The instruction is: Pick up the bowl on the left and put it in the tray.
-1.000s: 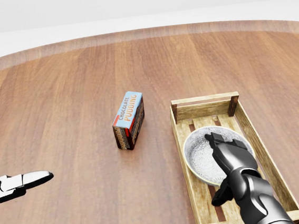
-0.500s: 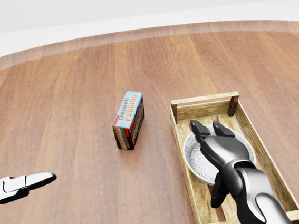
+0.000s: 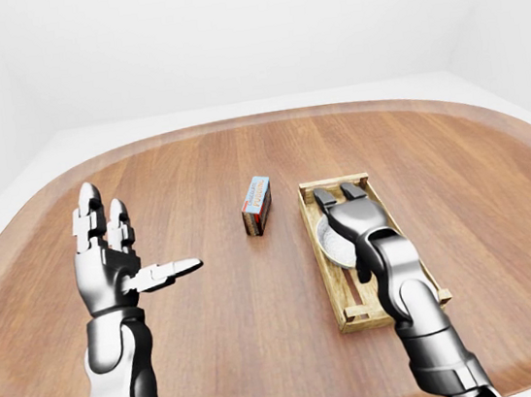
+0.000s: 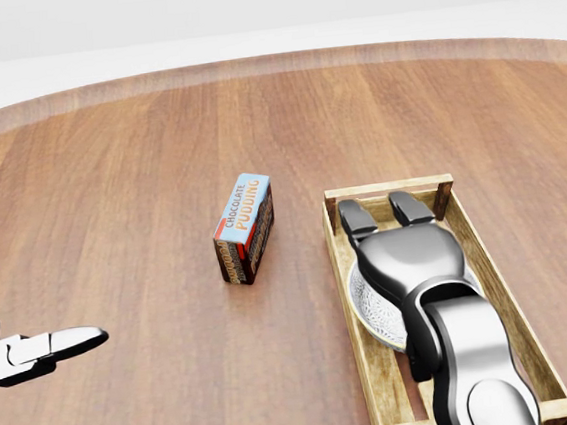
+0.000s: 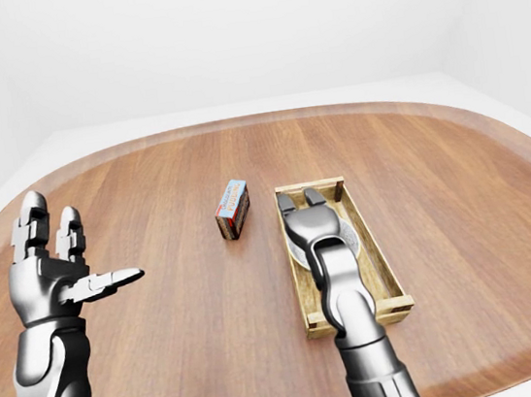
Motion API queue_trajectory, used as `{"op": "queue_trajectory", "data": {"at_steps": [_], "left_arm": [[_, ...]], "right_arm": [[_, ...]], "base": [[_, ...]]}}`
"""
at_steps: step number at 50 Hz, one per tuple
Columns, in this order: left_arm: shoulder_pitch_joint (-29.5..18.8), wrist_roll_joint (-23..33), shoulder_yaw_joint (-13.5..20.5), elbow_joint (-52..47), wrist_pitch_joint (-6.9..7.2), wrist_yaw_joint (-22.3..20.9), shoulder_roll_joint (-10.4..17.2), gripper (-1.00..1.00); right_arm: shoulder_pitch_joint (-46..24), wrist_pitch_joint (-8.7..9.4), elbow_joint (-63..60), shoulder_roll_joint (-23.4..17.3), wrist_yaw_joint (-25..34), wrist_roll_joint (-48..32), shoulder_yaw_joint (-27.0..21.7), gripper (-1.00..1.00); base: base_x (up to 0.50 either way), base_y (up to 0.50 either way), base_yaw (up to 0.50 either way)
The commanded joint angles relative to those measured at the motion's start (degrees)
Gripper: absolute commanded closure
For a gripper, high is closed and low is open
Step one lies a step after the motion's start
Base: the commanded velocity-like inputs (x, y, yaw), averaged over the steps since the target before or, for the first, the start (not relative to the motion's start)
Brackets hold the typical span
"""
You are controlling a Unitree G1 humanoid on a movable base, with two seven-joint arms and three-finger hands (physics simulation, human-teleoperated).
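I see a broad wooden desk with a rounded edge and grain running from bottom to top of the head view. Around it the room is plain white: white floor and white walls.

The bowl is grey and speckled. It lies in the tray, on the slats between the two long walls, about midway along them. It sits level with its opening facing up. Being round, it has no long axis of its own. The tray's long axis runs bottom to top in the head view, leaning slightly left at the top.

My right hand is above the bowl and covers most of it. Its fingers are stretched out flat toward the tray's top wall, not curled round the rim. I cannot tell whether the palm touches the bowl.

My left hand is raised at the left of the left-eye view, well apart from the tray, fingers up and spread, thumb pointing right, holding nothing.

A chocolate pudding box lies on the desk left of the tray.
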Motion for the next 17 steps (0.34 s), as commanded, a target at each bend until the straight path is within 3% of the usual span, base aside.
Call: {"op": "queue_trajectory", "data": {"at_steps": [1, 17], "left_arm": [[-0.09, -0.17, 0.17, -0.21, 0.00, 0.06, 0.08, -1.00], [0.17, -0.50, 0.48, -1.08, 0.00, 0.00, 0.03, -1.00]], "right_arm": [[1.14, 0.00, -13.34, 4.69, 3.46, -12.26, 0.80, -1.00], [0.95, 0.00, -28.37, 12.10, 3.46, -25.11, 5.75, -1.00]], "base": [[0.00, 0.00, 0.00], [0.00, 0.00, 0.00]]}}
